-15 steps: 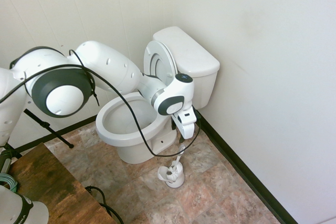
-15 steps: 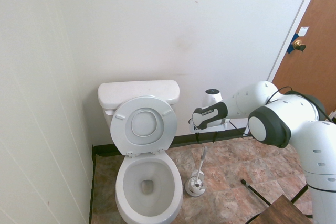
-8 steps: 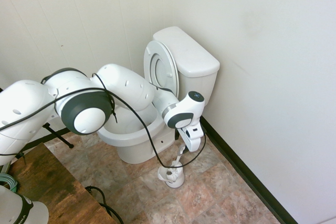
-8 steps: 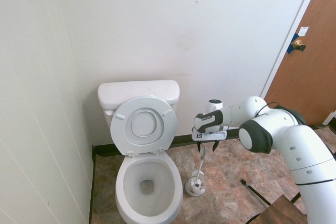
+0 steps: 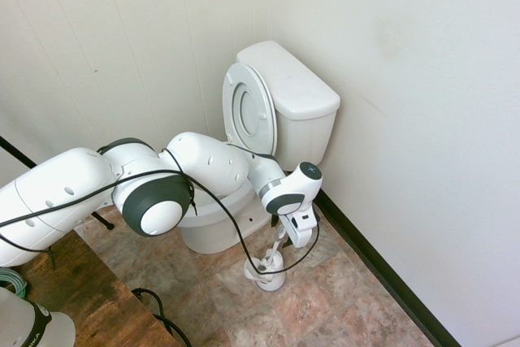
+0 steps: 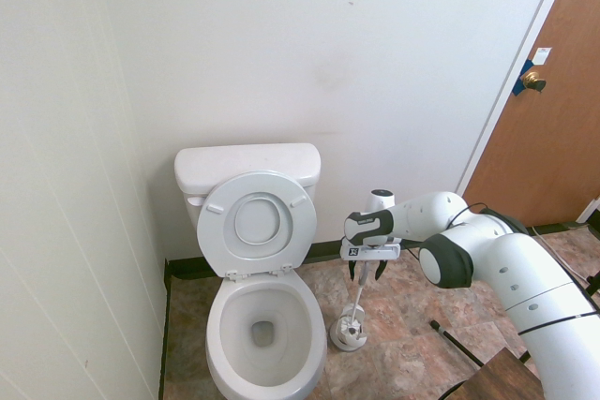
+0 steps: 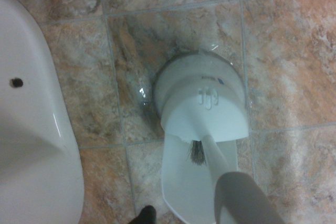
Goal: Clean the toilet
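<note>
White gripper [image 6: 366, 272] wide open, seemingly around brush handle [image 6: 359, 293] | toilet [image 6: 258, 325] lid up

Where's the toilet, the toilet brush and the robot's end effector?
toilet [image 6: 266, 333]: second exterior view, on the bowl's inside.
toilet brush [image 6: 360, 295]: second exterior view, on its upright handle.
end effector [image 6: 366, 274]: second exterior view, between its open fingertips, over the handle.

Brush holder [image 6: 350, 332] on floor [image 6: 412, 344] beside toilet [image 6: 262, 325].

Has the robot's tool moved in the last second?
Yes. The tool has dropped toward the white brush holder on the tiled floor, beside the large white ceramic toilet.
</note>
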Available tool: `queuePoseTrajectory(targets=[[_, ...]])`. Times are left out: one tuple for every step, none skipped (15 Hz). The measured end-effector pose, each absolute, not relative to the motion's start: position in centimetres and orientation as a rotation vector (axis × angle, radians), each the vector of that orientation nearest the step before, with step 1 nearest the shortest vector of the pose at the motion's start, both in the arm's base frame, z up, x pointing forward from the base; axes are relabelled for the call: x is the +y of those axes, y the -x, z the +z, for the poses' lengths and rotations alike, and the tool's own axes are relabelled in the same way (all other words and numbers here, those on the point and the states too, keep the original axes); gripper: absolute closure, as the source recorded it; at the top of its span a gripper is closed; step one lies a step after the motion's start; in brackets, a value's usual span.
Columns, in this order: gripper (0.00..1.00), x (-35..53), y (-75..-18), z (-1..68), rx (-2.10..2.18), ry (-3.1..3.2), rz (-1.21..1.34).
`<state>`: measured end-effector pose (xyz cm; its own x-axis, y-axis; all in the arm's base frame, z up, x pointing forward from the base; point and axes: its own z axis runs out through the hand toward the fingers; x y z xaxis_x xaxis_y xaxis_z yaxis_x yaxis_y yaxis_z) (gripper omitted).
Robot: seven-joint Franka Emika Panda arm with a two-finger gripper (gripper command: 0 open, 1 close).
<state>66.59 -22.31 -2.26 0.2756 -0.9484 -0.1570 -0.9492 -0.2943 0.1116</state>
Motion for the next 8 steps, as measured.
queuePoseTrajectory(targets=[[1.0,-22.51,-66.66,-2.4,1.866,2.501,0.303],[1.0,-22.64,-66.59,-2.69,1.869,2.496,0.307],[1.0,-22.72,-66.51,-2.89,1.872,2.491,0.31],[1.0,-22.73,-66.43,-3.07,1.874,2.487,0.313],[1.0,-22.74,-66.39,-3.15,1.875,2.485,0.315],[1.0,-22.74,-66.44,-3.1,1.874,2.485,0.313],[1.0,-22.74,-66.54,-2.99,1.873,2.485,0.309],[1.0,-22.74,-66.64,-2.88,1.872,2.485,0.305]])
